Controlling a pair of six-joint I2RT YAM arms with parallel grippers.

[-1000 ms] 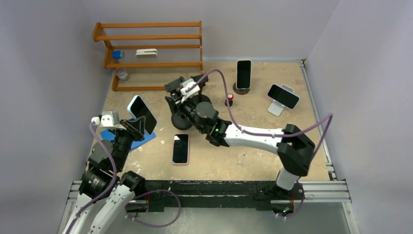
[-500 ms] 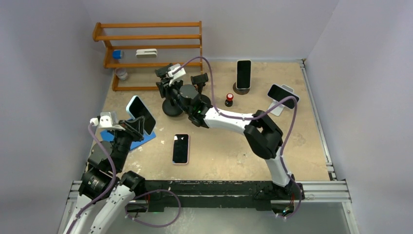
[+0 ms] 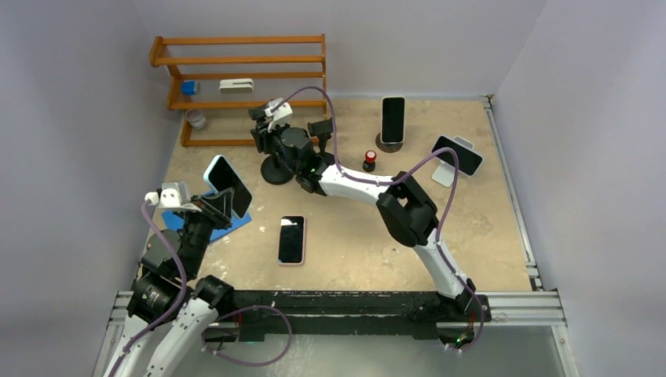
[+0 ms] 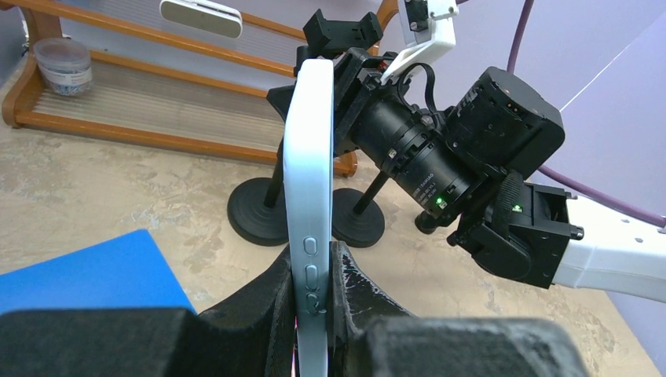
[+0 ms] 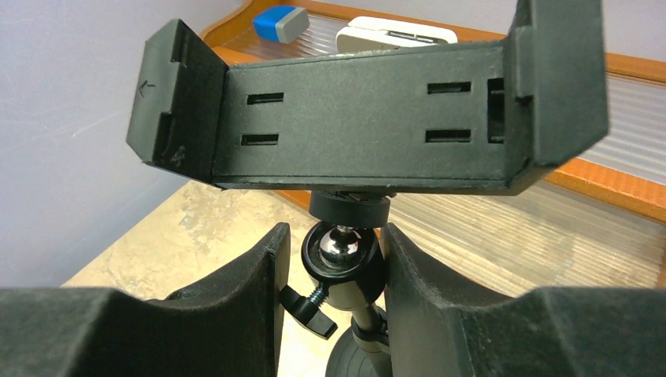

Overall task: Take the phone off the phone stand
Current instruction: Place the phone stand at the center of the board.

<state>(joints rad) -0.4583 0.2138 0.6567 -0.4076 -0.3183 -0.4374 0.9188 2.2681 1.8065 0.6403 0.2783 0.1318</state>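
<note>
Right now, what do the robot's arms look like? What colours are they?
Both arms are white tubes with chunky black joints: left arm, right arm. A purple cable loops along each. The fingers are black and blocky, and tiny green lights glow near one wrist.

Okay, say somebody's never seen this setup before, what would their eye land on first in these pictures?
Probably the pale blue phone, clamped edge-on in the left end effector above the blue mat at the left of the table. Next, the right arm stretched to the back, with the right end effector straddling the ball joint beneath an empty black clamp stand by the wooden rack.
</note>
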